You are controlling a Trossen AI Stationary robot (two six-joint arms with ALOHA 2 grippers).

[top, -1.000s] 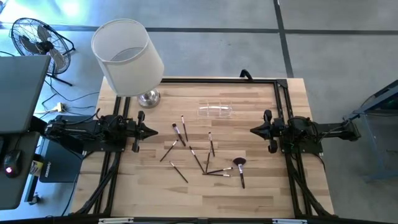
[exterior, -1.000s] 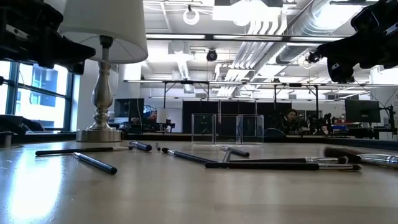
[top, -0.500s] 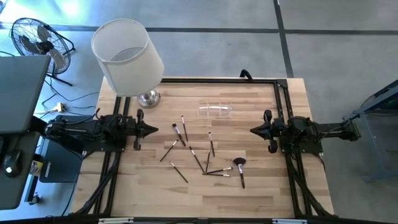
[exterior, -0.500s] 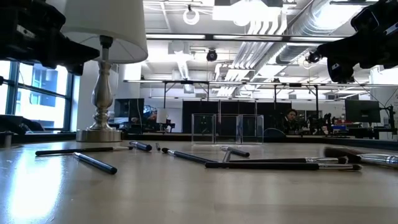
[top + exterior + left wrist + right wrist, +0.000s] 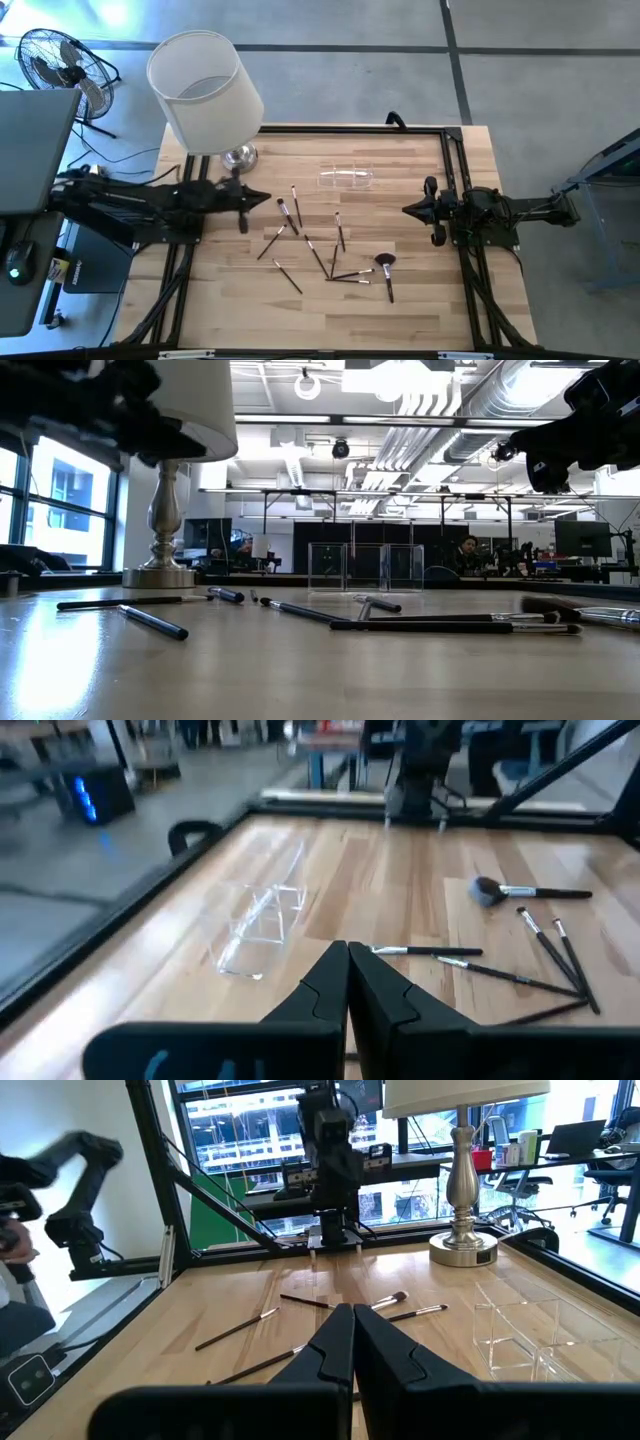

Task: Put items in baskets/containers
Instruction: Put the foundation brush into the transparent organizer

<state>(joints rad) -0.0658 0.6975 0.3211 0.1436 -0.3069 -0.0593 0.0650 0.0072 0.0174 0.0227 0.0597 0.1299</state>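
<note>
Table top: pale wood with plank grain, framed in black. Makeup brushes: dark handles, silver ferrules; one brush head reddish-brown. Holder: clear, colourless. Lampshade: plain white, on a silver lamp base. Both arms: black. Floor: grey, with dark lines.

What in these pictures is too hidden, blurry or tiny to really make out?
- Clear holder: nearly invisible from above; its compartments cannot be counted there.
- Brushes: too thin and overlapping from above for a sure count.
- Left hand: low view shows only a dark blur, cut off by the edge.
- Lamp: low view's edge crops its shade.
</note>
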